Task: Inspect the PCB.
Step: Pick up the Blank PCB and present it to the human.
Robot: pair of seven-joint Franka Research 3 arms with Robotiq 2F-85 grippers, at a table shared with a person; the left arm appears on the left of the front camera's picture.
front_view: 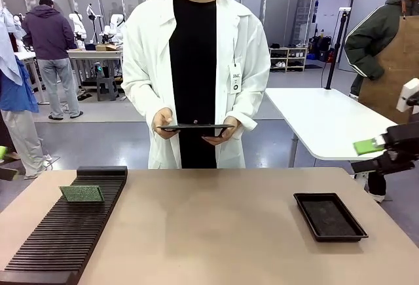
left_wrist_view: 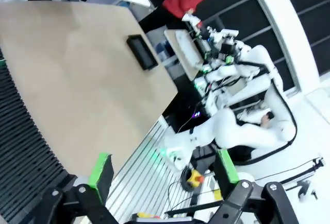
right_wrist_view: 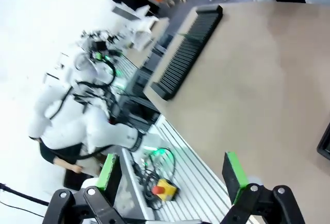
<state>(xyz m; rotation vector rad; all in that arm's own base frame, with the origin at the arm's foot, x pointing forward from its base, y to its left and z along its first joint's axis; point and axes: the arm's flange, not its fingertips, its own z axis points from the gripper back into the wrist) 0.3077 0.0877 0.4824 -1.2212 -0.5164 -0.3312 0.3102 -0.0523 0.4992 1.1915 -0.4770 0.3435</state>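
Nearest us in the front view, one black slotted rack (front_view: 62, 232) runs up the lower left of the frame on the tan table (front_view: 209, 232). We count one PCB (front_view: 81, 194), standing in the rack's slots near its far end and leaning back, green face towards us. One black tray (front_view: 329, 216) lies at lower right, well apart from the rack, with bare tabletop between them. Beyond the table's far edge one person (front_view: 196, 69) in a white coat holds one dark tablet (front_view: 194, 128) flat at waist height. At the right edge the right gripper (front_view: 378, 154) hangs above table level with one green pad showing; from this side we cannot tell its gap.

Next, the left wrist view. The left gripper (left_wrist_view: 164, 170) rises from the bottom edge with its two green pads spread wide and nothing between them. The rack fills the lower left, and the tray sits small at upper centre on the table. One white arm (left_wrist_view: 242, 131) bends at the right, with one red and yellow stop button (left_wrist_view: 195, 177) below it.

Last, the right wrist view. The right gripper's two pads stand wide apart around empty air. The rack slants across the upper middle, a corner of the tray touches the right edge, and one white arm curls at the left.
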